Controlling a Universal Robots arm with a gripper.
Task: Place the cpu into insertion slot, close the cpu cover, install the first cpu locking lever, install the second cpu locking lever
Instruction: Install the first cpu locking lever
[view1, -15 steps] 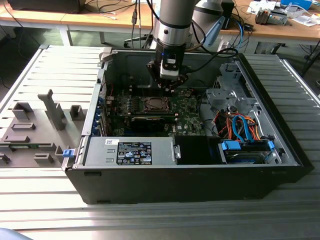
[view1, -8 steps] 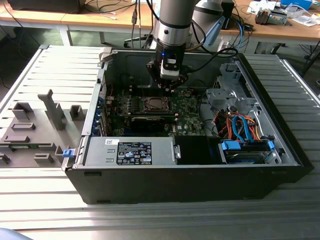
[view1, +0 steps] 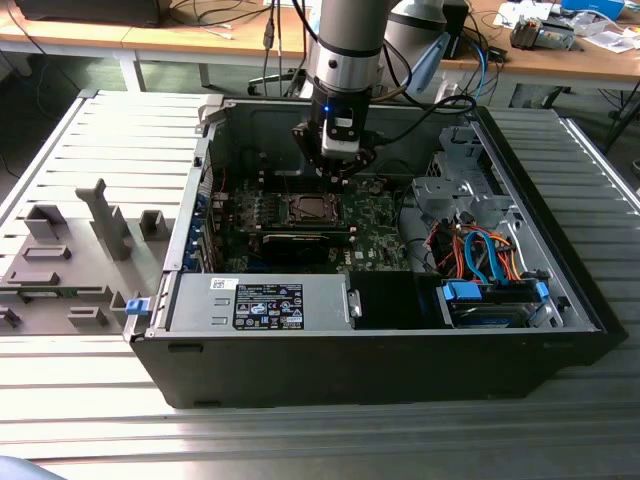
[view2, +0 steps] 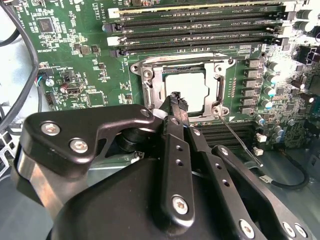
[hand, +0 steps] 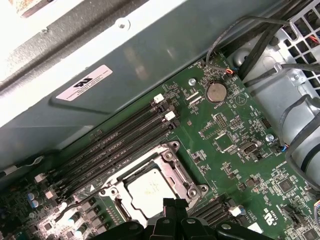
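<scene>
1. Claw: black, seen in both wrist views; the fingertips are drawn together and nothing is seen between them. It is poised over one edge of the insertion slot; whether contact is made cannot be told.
2. Cpu: a silver-topped square, seated flat inside the insertion slot.
3. Cpu cover: a silver frame plate, laid flat over the insertion slot, with the cpu shown through its cut-out centre.
4. Lever rod: thin metal, angled outward from one corner of the insertion slot.
5. Memory slots: long and dark, ranged in a row just beside the insertion slot.
6. Circuit board: green, surrounding the insertion slot on all sides.
7. Computer case: black, opened at the top, enclosing the insertion slot and laid on the slatted worktop.
</scene>
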